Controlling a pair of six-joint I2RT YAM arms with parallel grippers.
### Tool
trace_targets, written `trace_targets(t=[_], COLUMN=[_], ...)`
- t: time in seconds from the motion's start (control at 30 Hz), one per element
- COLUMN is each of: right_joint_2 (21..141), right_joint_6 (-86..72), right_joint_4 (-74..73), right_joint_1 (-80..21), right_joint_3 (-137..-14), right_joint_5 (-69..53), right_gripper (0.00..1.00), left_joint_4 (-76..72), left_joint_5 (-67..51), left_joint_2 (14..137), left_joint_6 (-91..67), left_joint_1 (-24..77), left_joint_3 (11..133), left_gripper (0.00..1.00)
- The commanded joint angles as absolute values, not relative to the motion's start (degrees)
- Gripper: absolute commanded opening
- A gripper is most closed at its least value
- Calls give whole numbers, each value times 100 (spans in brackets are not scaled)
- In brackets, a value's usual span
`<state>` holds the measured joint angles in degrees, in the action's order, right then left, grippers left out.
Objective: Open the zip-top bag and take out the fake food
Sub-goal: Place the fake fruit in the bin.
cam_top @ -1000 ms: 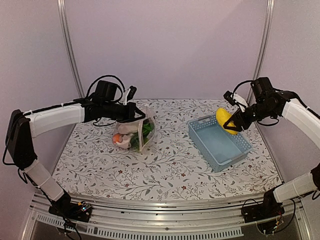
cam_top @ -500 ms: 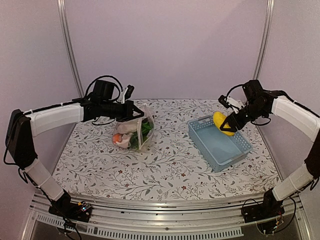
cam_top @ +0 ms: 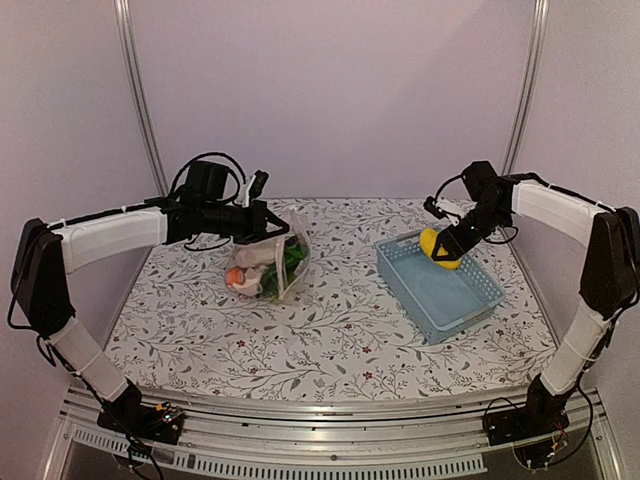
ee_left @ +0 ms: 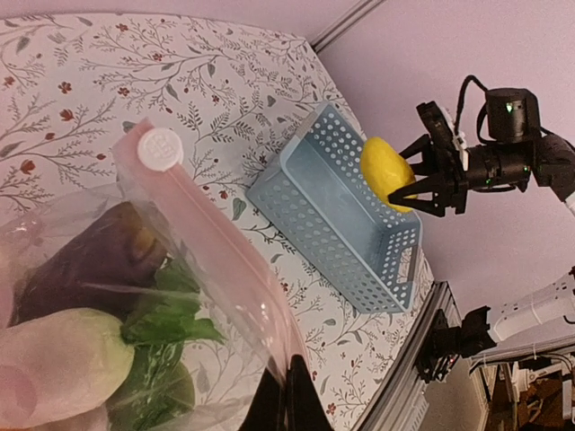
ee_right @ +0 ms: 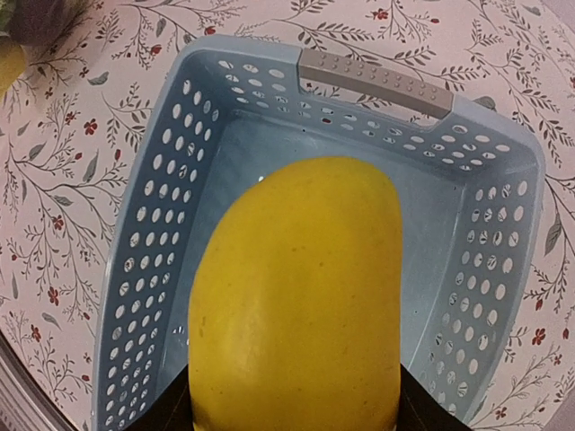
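The clear zip-top bag (cam_top: 270, 262) hangs at the table's back left, its pink zip edge (ee_left: 225, 260) pinched in my shut left gripper (ee_left: 286, 409). Inside it lie a dark purple eggplant (ee_left: 85, 265), a white piece (ee_left: 54, 364), green leaves (ee_left: 166, 328) and an orange piece (cam_top: 234, 276). A yellow toy fruit (ee_right: 296, 301) is gripped by my right gripper (cam_top: 447, 247), just over the far end of the light-blue basket (cam_top: 440, 290). The fruit fills the lower part of the right wrist view, and the fingers (ee_right: 431, 409) show only as dark corners beside it.
The slotted basket (ee_right: 171, 206) has a grey handle (ee_right: 373, 83) at one end and shows nothing on its floor. It stands at the right on the flowered tablecloth (cam_top: 330, 340). Purple walls and metal posts (cam_top: 135, 90) close in the back and sides.
My right gripper has carried the yellow fruit leftward and down, over the basket's far end. The left arm and the bag have hardly moved.
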<state>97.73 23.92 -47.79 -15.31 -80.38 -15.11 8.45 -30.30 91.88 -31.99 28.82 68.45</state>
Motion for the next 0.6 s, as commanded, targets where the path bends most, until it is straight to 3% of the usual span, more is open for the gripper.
trace_targets(t=[0.0,0.37,0.57], right_joint_2=[10656,11680,11615], right_joint_6=[2067,2064,1925], right_joint_4=[-4972,-5237,-5313], right_joint_1=[-1539,-1891,-1895], right_joint_3=[-8642,-9438,-9456], right_joint_5=[-1491,-1479,-1212], right_gripper=[45,56,72], left_joint_4=[694,759,754], left_joint_5=[-3116,-3055,-3192], left_joint_2=[9226,9450,9578], left_joint_6=[-3212,-3008,-3061], left_joint_1=[2813,2804,2778], left_joint_3=[6777,6824,6847], left_gripper=[0,0,0])
